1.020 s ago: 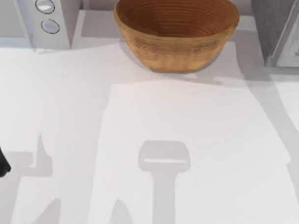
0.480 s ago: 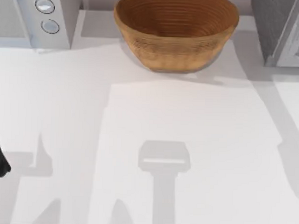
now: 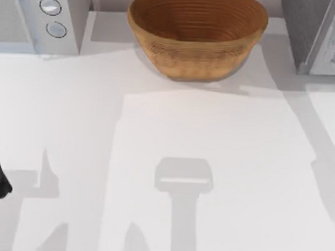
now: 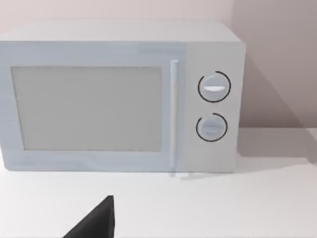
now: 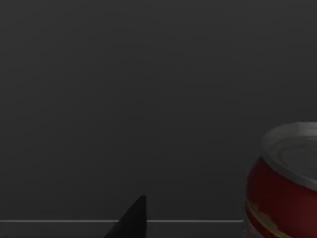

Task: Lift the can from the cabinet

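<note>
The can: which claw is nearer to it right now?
Right. The right claw is inside the dark cabinet with the red can close beside it. The left claw faces the microwave across the table, parked.

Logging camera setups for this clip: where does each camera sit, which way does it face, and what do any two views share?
Top view: above the table, looking down at the wicker bowl; left arm at the left edge.
Left wrist view: on the left arm, facing the microwave; a dark pincer tip shows.
Right wrist view: on the right arm, facing a dark interior with a red can; a pincer tip shows.
Shared: the microwave, in the top and left wrist views.
</note>
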Available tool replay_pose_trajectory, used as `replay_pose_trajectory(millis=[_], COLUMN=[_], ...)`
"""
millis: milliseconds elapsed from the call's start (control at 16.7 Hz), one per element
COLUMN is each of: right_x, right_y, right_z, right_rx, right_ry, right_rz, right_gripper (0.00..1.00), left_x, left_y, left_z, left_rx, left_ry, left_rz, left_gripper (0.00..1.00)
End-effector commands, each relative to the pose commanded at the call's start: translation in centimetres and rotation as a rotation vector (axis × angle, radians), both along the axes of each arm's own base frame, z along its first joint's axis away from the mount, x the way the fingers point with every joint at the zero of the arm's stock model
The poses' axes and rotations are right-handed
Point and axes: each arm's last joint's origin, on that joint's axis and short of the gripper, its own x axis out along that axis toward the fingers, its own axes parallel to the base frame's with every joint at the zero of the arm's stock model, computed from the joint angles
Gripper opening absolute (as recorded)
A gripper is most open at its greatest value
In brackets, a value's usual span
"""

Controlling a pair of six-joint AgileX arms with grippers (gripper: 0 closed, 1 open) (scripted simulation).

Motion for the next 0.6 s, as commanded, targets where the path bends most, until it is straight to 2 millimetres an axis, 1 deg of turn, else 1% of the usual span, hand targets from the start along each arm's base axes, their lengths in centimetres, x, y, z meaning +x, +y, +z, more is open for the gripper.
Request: replay_pose_trajectory(millis=[480, 540, 600], right_x=[0.0, 0.0, 0.0], right_y=[0.0, 0.0, 0.0], right_z=[0.0, 0.0, 0.0], right_rx=[0.0, 0.0, 0.0], right_ry=[0.0, 0.0, 0.0], right_rz=[0.0, 0.0, 0.0], right_gripper=[0.02, 0.0, 0.0], left_x=[0.0, 0.0, 0.0], left_y=[0.0, 0.0, 0.0], left_z=[0.0, 0.0, 0.0], left_rx=[0.0, 0.0, 0.0], left_ry=[0.0, 0.0, 0.0], left_rz=[0.0, 0.0, 0.0], left_gripper=[1.0, 1.0, 1.0])
